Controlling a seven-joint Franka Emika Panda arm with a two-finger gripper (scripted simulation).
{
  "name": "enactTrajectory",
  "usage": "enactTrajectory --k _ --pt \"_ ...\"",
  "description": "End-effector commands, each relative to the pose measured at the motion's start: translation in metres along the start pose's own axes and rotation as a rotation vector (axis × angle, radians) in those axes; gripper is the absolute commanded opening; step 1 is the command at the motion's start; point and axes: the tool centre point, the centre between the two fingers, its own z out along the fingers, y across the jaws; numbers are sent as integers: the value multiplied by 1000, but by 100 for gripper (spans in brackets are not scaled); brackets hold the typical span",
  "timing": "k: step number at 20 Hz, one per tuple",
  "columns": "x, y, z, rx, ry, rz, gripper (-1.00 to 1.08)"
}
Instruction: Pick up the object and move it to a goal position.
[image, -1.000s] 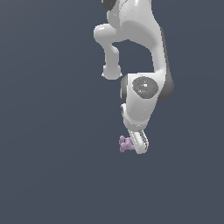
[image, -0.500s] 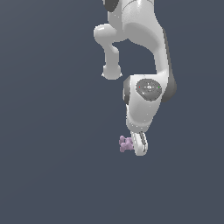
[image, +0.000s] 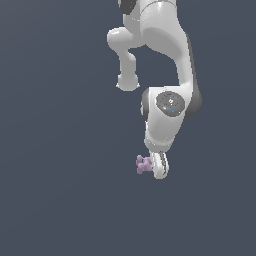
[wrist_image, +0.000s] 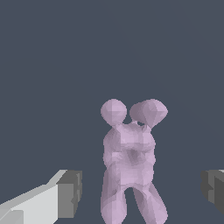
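Plain dark grey-blue desk, no goal marker visible. Tool (wrist_image: 140, 192) jaws apart, straddling the object (wrist_image: 130, 162) with gaps both sides, nothing clamped. Object (image: 144, 164) sits just beside the tool tip. Risk: lumpy, knobbly shape could twist or squirt out if the jaws close off-centre.

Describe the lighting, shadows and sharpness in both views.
Exterior view: flat, even light, no cast shadows on the dark grey ground, soft highlights on the white arm; the object is small and coarse. Wrist view: the object shows faceted shading, sharp edges, no glare; the gripper fingertips are cut by the frame.
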Motion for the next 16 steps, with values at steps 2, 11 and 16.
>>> enactTrajectory --k 2,11,16 --pt "0 1 13 -1 0 1 100" --pt "0 1 48 -1 0 4 100" --pt "0 0 47 -1 0 4 -100"
